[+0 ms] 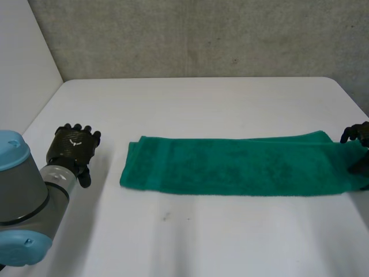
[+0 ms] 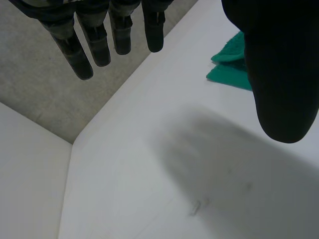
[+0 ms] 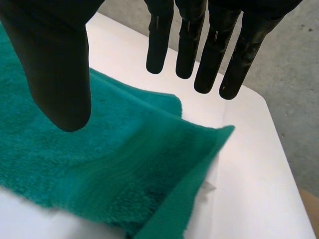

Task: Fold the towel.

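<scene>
Head view is showing a green towel (image 1: 230,167) lying as a long strip across the middle of the white table (image 1: 190,98), running left to right, with two layers showing at its right end. My left hand (image 1: 72,147) is hovering over bare table, apart from the towel's left end, its fingers (image 2: 99,42) hanging straight and gripping nothing. My right hand (image 1: 358,144) is hanging over the towel's right end, fingers (image 3: 187,45) straight, thumb spread wide, holding nothing.

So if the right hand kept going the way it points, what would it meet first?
Probably the towel, whose end lies beneath the right hand; how high the hand is remains hard to judge.
</scene>
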